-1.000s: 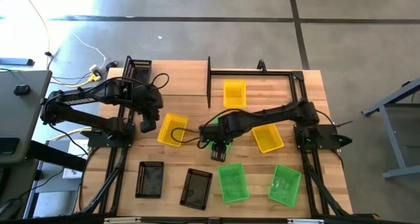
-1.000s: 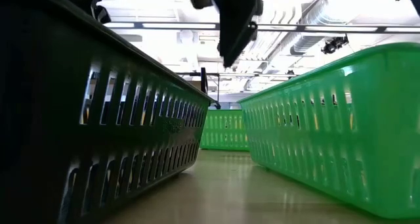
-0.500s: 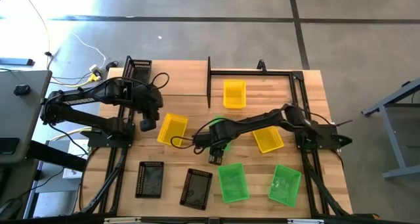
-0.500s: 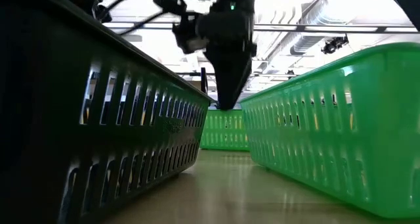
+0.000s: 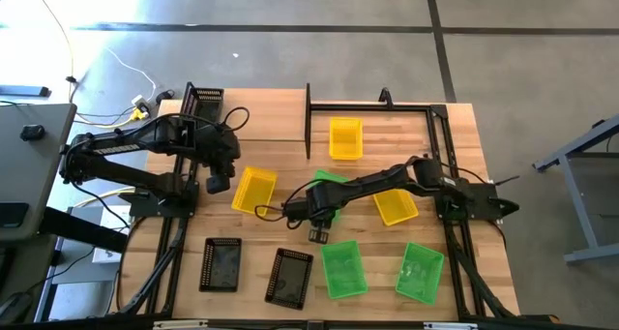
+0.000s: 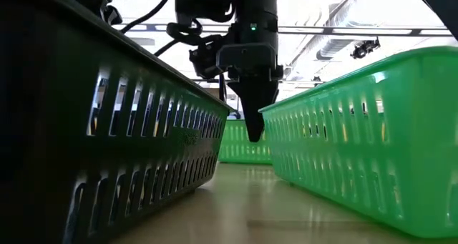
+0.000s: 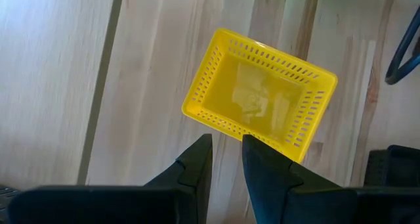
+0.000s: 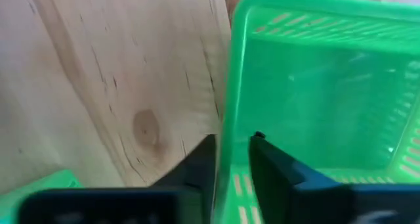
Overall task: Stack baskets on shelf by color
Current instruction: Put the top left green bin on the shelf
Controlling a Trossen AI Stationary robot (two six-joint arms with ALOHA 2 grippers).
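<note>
A green basket (image 5: pixel 330 178) sits flat on the table's middle, partly under my right arm. My right gripper (image 8: pixel 231 159) is shut on its wall; in the low view the gripper (image 6: pixel 254 129) reaches down onto that basket (image 6: pixel 240 144). My left gripper (image 5: pixel 218 183) hovers at the left, narrowly open with nothing between its fingers, just beside a yellow basket (image 7: pixel 259 96) lying on the table. Another yellow basket (image 5: pixel 345 138) rests on the shelf (image 5: pixel 392 127). A third yellow one (image 5: pixel 395 204) lies on the table at the right. My right gripper has the green basket's side wall at its top rim (image 8: pixel 231 129) between its fingers, one finger (image 8: pixel 266 161) inside the basket and one (image 8: pixel 200 159) outside. The fingers come from above, pointing down. The basket stands upright with its bottom on the table.
Two green baskets (image 5: pixel 343 269) (image 5: pixel 419 270) and two black baskets (image 5: pixel 221 264) (image 5: pixel 290 275) lie along the near edge. Another black basket (image 5: pixel 203 103) stands at the far left. In the low view a black basket (image 6: pixel 107 129) and a green one (image 6: pixel 365 129) flank a bare strip.
My right gripper has gone down, turning until its fingers point straight down onto the middle green basket's wall. The baskets have stayed where they were.
</note>
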